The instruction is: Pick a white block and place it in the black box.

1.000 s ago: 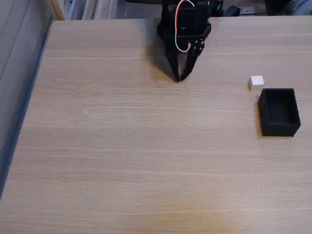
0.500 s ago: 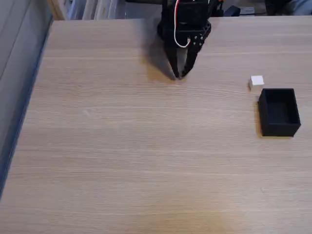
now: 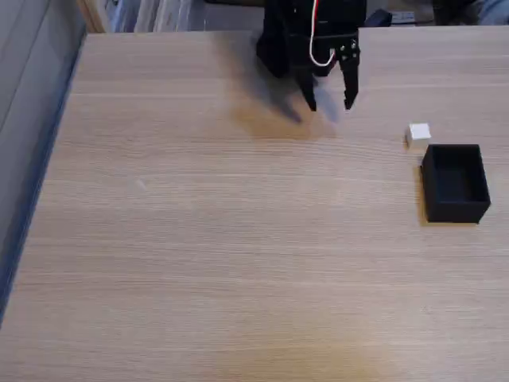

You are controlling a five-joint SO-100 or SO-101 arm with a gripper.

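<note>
Fixed view, from the left: a grey wall or panel runs down the left edge, and beside it the pale wood-grain tabletop (image 3: 199, 263) spreads across nearly everything else. At the top, a little right of centre, the black arm reaches in from the far edge with a red and a white wire looped on its front. Its pincer (image 3: 330, 103) points down toward the wood with its two fingers spread, a clear gap between the tips, and nothing held between them. A soft shadow lies on the wood just left of and beneath it. Further right, well apart from the pincer, the white block (image 3: 418, 133) sits on the tabletop. Just beside it, a little lower and to the right, stands the black box (image 3: 455, 183), open-topped with a dark inside; block and box look nearly touching at the box's upper left corner, though I cannot tell whether they meet.
</note>
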